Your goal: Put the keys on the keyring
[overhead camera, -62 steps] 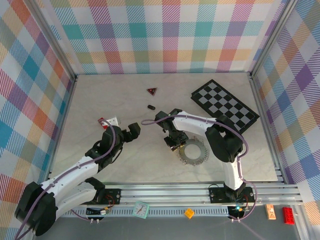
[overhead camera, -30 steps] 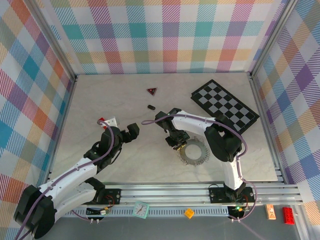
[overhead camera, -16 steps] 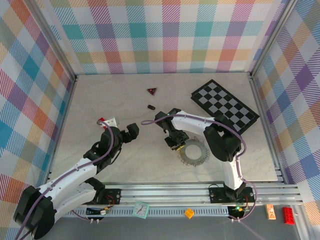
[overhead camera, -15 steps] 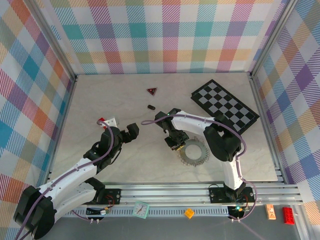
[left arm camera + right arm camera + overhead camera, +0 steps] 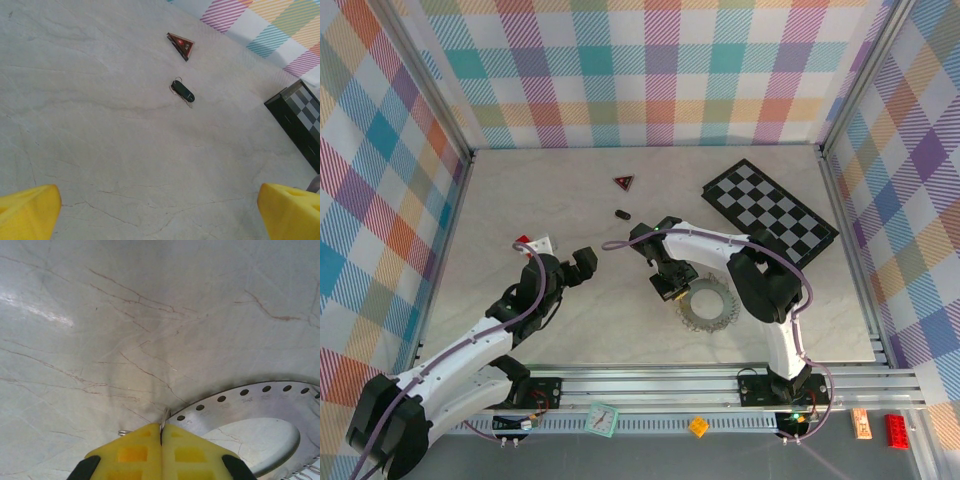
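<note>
Keyring position: keyring [image 5: 235, 401] lies flat on the table [image 5: 570, 190], right of centre, with its far-left rim directly at the tips of the right end effector [image 5: 161, 432].
Keyring form: flat silvery band with a row of small holes and a large central opening.
Keys position: keys [image 5: 309, 473] form a toothed fringe on the ring's outer edge.
Right end effector state: pads pressed together with no gap. A thin metal sliver stands at the seam above the tips; whether it is clamped cannot be told.
Left end effector state: left end effector [image 5: 160, 210] is spread wide and holds nothing, with bare table between its fingers.
Left end effector position: left of centre, well apart from the keyring.
Count, task items: one keyring; keys too small and too many to count.
Count, other items: one dark red triangle [image 5: 181, 45], one black oval piece [image 5: 183, 92], one chequered board [image 5: 769, 211].
Edges: chequered board sits at the far right, near the right wall. Triangle and oval piece lie toward the far wall.
Open room: bare table lies between the two end effectors and beyond the right one's tips.
Keyring clearance: well apart from every wall.
</note>
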`<state>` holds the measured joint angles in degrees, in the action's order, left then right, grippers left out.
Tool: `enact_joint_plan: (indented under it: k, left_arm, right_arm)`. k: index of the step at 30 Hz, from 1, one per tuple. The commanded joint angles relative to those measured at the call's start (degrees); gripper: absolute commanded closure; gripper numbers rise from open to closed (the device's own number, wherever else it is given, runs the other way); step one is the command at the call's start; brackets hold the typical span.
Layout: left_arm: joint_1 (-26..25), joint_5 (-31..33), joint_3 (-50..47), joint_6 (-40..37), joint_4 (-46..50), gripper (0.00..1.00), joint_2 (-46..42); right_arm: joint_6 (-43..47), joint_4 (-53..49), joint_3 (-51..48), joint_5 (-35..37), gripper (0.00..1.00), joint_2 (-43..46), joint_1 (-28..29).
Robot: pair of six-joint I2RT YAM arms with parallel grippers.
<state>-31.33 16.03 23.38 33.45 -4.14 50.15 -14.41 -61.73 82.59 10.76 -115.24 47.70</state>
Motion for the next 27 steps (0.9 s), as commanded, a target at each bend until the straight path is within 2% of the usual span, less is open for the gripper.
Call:
enact_joint_plan:
  k: [1,7,13,18,24,27]
  left_arm:
    - [-0.31,1.66,0.05,-0.88,1.69,0.00,-1.76]
    - [-0.31,1.49,2.05,-9.12,2.29,0.02,-4.31]
    - [-0.31,-3.91,4.76,-21.98,0.25,0.12,-4.68]
    - [-0.31,-14.63,7.52,-33.49,-2.70,0.25,-0.87]
    - [-0.31,-27.71,12.08,-45.89,-3.73,0.45,6.97]
    - [-0.30,-36.02,13.66,-51.97,-4.24,0.49,9.76]
  right_arm:
    - [0.74,1.11,-1.14,1.21,1.00,2.99,-0.10]
    - [4.43,11.22,-7.24,-3.32,1.00,13.47,-1.03]
    - [10.40,23.01,-14.73,-10.07,1.00,24.53,-2.62]
    - [16.78,35.01,-21.54,-18.23,1.00,32.86,-4.82]
    - [23.56,46.59,-28.15,-26.82,1.00,38.77,-7.99]
    - [26.10,50.31,-30.05,-31.31,1.00,40.27,-9.27]
